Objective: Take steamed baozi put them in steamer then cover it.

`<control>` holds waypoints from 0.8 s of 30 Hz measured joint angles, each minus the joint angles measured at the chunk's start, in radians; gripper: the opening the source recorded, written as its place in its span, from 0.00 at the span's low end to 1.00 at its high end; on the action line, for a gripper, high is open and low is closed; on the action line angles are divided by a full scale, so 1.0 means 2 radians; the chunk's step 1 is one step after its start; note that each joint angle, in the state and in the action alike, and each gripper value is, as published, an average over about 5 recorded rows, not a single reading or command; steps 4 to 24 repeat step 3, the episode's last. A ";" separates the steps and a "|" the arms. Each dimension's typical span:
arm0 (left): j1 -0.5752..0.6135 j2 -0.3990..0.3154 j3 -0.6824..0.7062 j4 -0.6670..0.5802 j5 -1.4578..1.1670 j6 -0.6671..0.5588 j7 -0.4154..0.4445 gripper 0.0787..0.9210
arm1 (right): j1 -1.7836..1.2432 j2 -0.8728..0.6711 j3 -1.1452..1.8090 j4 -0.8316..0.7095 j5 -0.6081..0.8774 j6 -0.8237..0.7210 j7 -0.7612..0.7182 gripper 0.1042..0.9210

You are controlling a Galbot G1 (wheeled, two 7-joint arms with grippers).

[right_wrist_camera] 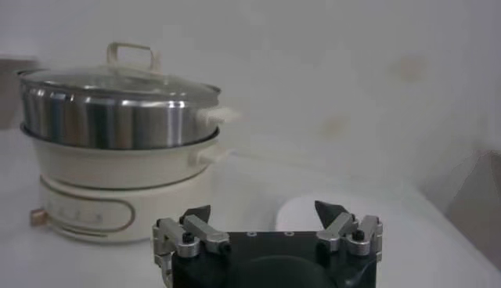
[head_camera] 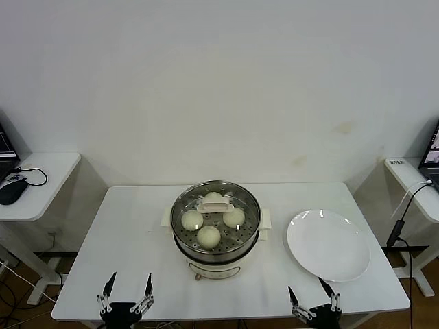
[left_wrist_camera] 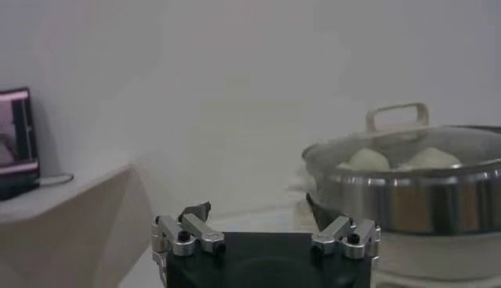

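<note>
The steamer (head_camera: 217,238) stands at the table's middle on its white pot base. Several cream-white baozi (head_camera: 208,235) lie inside it. The clear glass cover (head_camera: 241,199) sits on the steamer, its cream handle (head_camera: 214,201) at the centre. My left gripper (head_camera: 128,286) is open and empty at the table's front edge, left of the steamer. My right gripper (head_camera: 313,290) is open and empty at the front edge, right of the steamer. The left wrist view shows the covered steamer (left_wrist_camera: 407,196) with baozi (left_wrist_camera: 368,159) under the glass. The right wrist view shows the steamer (right_wrist_camera: 117,117) and cover (right_wrist_camera: 117,78).
A white plate (head_camera: 328,245) lies bare to the right of the steamer; its edge shows in the right wrist view (right_wrist_camera: 301,213). Side tables stand at the far left (head_camera: 41,178) and far right (head_camera: 418,185), with a mouse (head_camera: 12,190) and cables.
</note>
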 measured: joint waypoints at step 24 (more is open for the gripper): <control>0.006 -0.001 -0.001 0.001 -0.006 0.004 0.000 0.88 | -0.001 -0.002 -0.001 0.002 0.004 -0.007 0.003 0.88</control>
